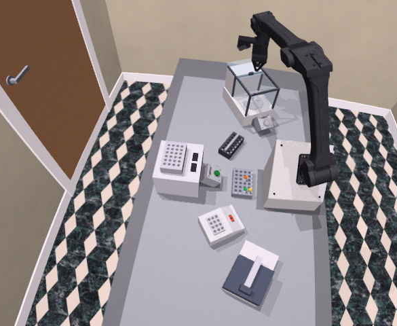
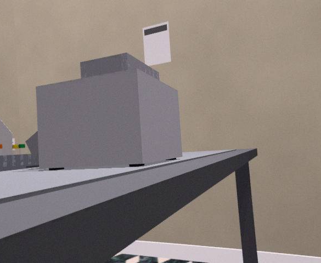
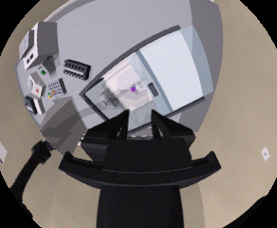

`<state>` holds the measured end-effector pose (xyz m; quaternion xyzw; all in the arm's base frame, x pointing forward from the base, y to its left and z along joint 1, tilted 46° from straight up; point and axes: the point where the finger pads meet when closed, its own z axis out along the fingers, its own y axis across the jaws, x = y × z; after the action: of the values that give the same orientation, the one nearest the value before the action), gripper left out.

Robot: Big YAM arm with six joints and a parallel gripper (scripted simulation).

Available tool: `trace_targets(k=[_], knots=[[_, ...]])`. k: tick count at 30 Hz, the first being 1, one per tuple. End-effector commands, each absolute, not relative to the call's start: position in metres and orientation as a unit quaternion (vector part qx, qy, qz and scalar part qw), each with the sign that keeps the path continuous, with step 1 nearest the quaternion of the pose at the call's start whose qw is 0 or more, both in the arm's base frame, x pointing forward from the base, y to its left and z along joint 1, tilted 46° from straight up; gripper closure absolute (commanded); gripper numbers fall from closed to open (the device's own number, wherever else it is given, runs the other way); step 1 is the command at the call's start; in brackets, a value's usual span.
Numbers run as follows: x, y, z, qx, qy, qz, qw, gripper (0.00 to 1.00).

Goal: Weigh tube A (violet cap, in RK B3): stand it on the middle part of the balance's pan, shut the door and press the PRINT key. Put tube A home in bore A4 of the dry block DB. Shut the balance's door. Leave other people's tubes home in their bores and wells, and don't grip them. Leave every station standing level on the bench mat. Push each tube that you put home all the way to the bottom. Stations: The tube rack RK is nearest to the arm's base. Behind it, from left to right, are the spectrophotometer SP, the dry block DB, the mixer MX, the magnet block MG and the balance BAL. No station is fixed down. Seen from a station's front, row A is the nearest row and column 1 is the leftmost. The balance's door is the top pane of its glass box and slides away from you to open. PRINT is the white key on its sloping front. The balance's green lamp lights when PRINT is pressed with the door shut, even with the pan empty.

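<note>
The balance (image 1: 248, 118) has its glass box's top pane (image 1: 239, 68) (image 3: 176, 66) slid partly back, leaving the front part of the top open. The pane's dark handle (image 1: 251, 73) (image 3: 153, 89) is near its front edge. Tube A's violet cap (image 1: 254, 93) (image 3: 133, 89) shows inside over the pan; the tube's body is hard to make out. My gripper (image 1: 258, 66) (image 3: 139, 112) is partly open and empty, above the balance near the handle. The small sloping console (image 1: 262, 127) carries a pale round key; no lit green lamp shows. The dry block (image 1: 237, 229) shows no tube in its bores.
The rack (image 1: 236, 193) holds orange, green and yellow capped tubes. The black magnet block (image 1: 231, 145) (image 3: 77, 68) stands between rack and balance. The mixer (image 1: 179, 187) (image 2: 89, 121) is left of the rack in the top view; the spectrophotometer (image 1: 233, 275) is at the bottom.
</note>
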<state>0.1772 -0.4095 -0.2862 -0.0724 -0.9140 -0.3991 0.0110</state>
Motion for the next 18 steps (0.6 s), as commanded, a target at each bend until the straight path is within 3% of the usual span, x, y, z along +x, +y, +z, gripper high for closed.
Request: trace_targets(k=[1, 11, 18], knots=[[0.177, -0.431, -0.273, -0.130, -0.919, -0.370, 0.023, 0.64], [0.185, -0.449, -0.265, -0.267, -0.899, -0.341, 0.069, 0.64], [0.174, -0.419, -0.265, -0.340, -0.864, -0.354, 0.113, 0.64]])
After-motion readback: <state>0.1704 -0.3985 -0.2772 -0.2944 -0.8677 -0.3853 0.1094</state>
